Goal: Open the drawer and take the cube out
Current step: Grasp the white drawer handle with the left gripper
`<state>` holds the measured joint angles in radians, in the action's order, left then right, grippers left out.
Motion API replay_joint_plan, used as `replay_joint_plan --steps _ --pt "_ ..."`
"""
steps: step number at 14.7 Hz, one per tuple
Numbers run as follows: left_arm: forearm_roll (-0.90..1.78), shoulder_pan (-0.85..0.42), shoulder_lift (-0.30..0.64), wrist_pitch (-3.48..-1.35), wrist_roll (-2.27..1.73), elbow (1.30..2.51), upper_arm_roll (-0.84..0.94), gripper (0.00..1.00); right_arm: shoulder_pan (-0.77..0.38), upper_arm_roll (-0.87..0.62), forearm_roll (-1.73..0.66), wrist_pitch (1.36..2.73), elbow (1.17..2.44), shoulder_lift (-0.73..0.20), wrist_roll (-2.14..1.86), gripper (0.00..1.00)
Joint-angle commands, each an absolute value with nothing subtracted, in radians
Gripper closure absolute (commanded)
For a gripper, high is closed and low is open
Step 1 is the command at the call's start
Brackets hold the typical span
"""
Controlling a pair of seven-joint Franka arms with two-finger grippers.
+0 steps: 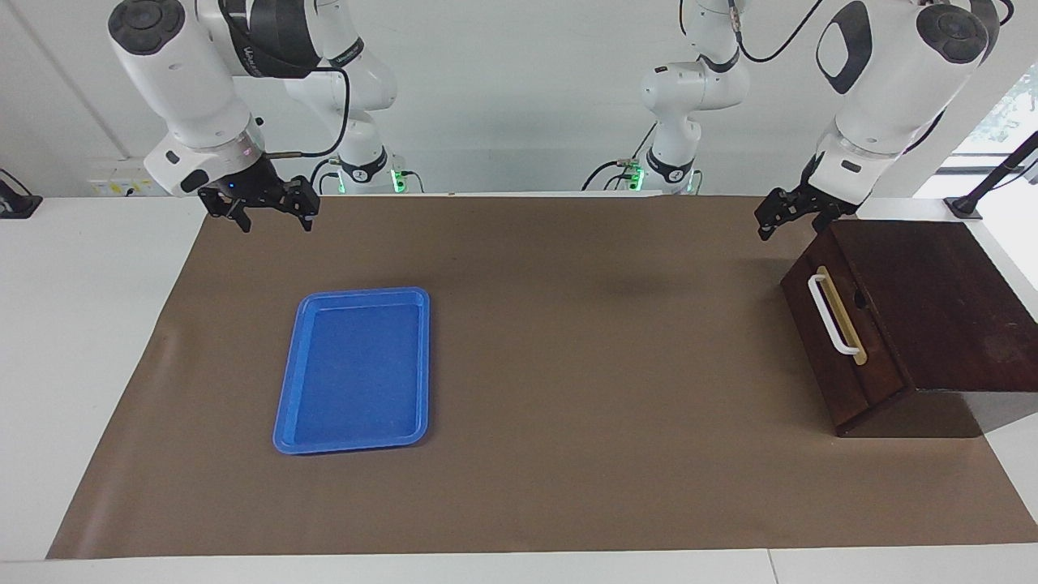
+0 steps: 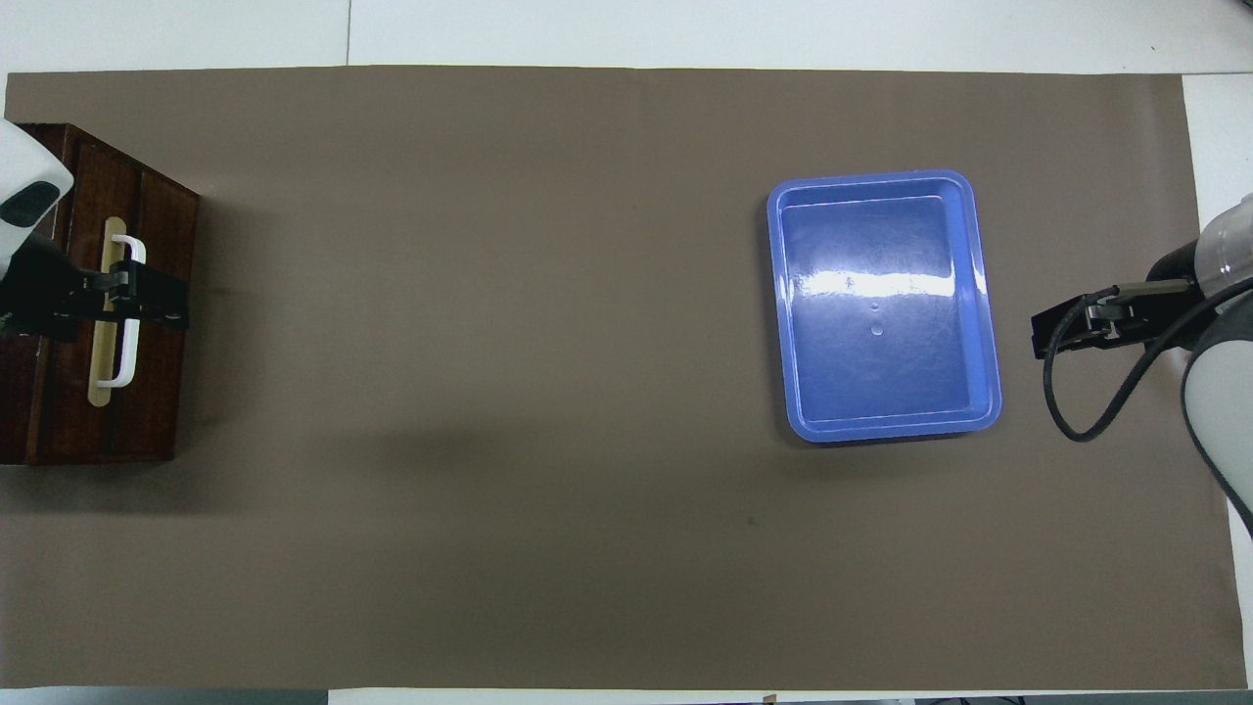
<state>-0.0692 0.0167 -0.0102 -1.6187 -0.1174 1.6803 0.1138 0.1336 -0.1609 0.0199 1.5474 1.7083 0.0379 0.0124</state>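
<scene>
The drawer [image 1: 839, 369] is a dark-brown wooden box at the left arm's end of the table, and it is closed. Its white bar handle [image 1: 833, 318] lies on a tan strip across the front. My left gripper [image 1: 785, 221] hangs open in the air beside the box's corner nearest the robots. In the overhead view the left gripper [image 2: 184, 305] covers part of the handle [image 2: 125, 364] and the drawer's front [image 2: 162, 411]. My right gripper [image 1: 276, 221] waits open above the mat at the right arm's end, holding nothing. The cube is hidden.
A flat blue tray [image 1: 365, 294] with nothing in it lies on the brown mat [image 1: 584, 389], toward the right arm's end; the right gripper [image 2: 1040, 335] hangs beside the tray [image 2: 871, 184] in the overhead view. White table borders the mat.
</scene>
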Motion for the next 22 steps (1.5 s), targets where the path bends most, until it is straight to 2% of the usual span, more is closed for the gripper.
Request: replay_joint_plan --steps 1,4,8,17,22 --pt "-0.152 0.002 -0.011 -1.767 -0.080 1.765 0.106 0.00 0.147 -0.169 0.018 1.552 1.710 0.044 -0.017 0.00" --pt "-0.280 0.011 0.029 -1.986 -0.051 1.877 0.106 0.00 0.147 -0.169 0.018 1.554 1.710 0.044 -0.017 0.00" --pt "-0.397 0.017 0.119 -2.095 -0.051 1.888 0.106 0.00 0.146 -0.169 0.020 1.557 1.713 0.046 -0.017 0.00" --pt "-0.469 0.097 0.124 -2.296 0.034 2.025 0.106 0.00 0.143 -0.169 0.021 1.554 1.726 0.054 -0.018 0.00" --pt "-0.469 0.074 0.167 -2.330 -0.039 2.043 0.106 0.00 0.137 -0.169 0.021 1.548 1.724 0.054 -0.015 0.00"
